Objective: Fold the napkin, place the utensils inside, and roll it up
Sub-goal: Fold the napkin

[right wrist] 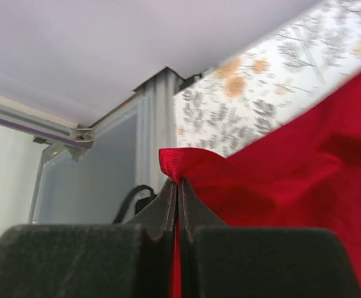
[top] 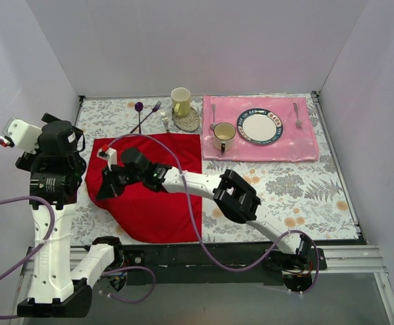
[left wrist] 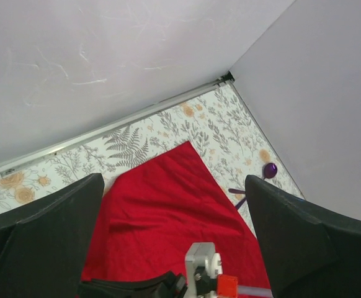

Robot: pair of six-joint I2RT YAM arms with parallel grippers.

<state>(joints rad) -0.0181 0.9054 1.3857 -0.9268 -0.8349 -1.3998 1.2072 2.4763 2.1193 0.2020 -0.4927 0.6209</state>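
Observation:
The red napkin (top: 158,196) lies spread out on the left half of the table. It also shows in the left wrist view (left wrist: 168,198) and the right wrist view (right wrist: 292,174). My right gripper (top: 107,185) reaches across to the napkin's left edge. It is shut on a pinched fold of the cloth (right wrist: 178,183) and lifts it a little. My left gripper (top: 74,143) is wide open and empty, raised above the table just left of the napkin. A slim fork (top: 164,122) with silver tines lies just beyond the napkin's far edge.
A purple spoon (top: 139,107) (left wrist: 269,170) and a purple fork (top: 156,107) lie at the back left. A yellow mug (top: 180,101) stands on a coaster. The pink placemat (top: 305,145) holds a plate (top: 258,126), cup (top: 223,137), fork (top: 296,115) and spoon (top: 212,116).

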